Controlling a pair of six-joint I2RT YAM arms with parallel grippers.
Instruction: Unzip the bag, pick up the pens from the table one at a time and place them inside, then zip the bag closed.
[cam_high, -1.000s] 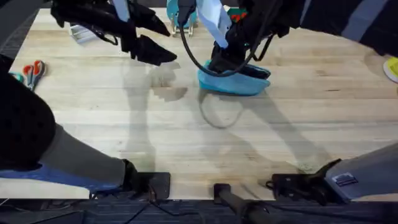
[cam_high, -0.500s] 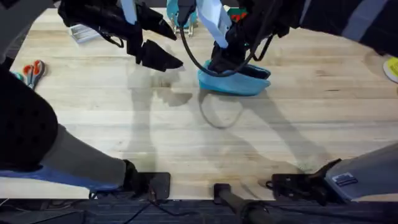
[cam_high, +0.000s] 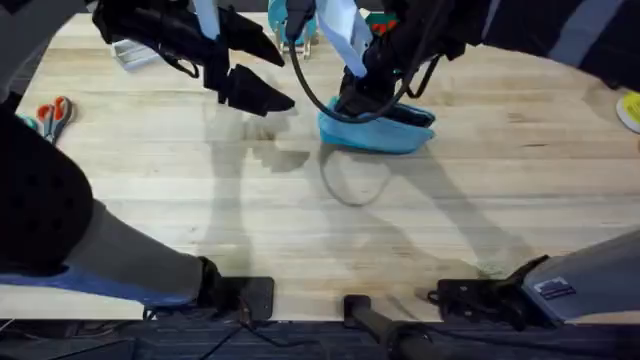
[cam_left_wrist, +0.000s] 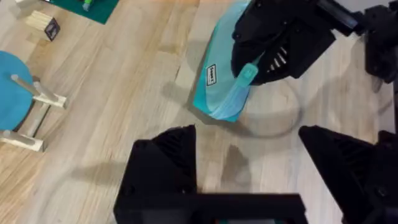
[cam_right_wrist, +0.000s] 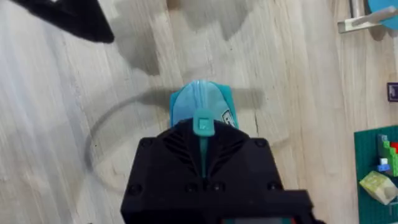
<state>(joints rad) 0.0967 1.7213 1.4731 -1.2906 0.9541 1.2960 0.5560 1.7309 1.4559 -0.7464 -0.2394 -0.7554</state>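
The light blue bag (cam_high: 378, 133) is held up over the table (cam_high: 300, 220) at the middle back. My right gripper (cam_high: 368, 100) is well above the table, shut on the tab at the bag's end; the right wrist view shows the pale teal pull tab (cam_right_wrist: 202, 122) in the fingers, with the bag (cam_right_wrist: 199, 101) beneath. From the left wrist view the bag (cam_left_wrist: 219, 87) hangs under the right gripper (cam_left_wrist: 273, 56). My left gripper (cam_high: 275, 78) hangs open above bare wood left of the bag, nothing between its fingers (cam_left_wrist: 165, 162). The pens are out of view.
The shadow of a black cable loop (cam_high: 350, 185) lies on the wood just in front of the bag. A blue disc on a wooden stand (cam_high: 290, 20) is behind it. Orange-handled scissors (cam_high: 52, 115) lie at the left edge. A green mat with blocks (cam_right_wrist: 379, 168) is nearby.
My left gripper has shifted a little to the right, toward the bag, and then held still. The right gripper and the bag have not moved.
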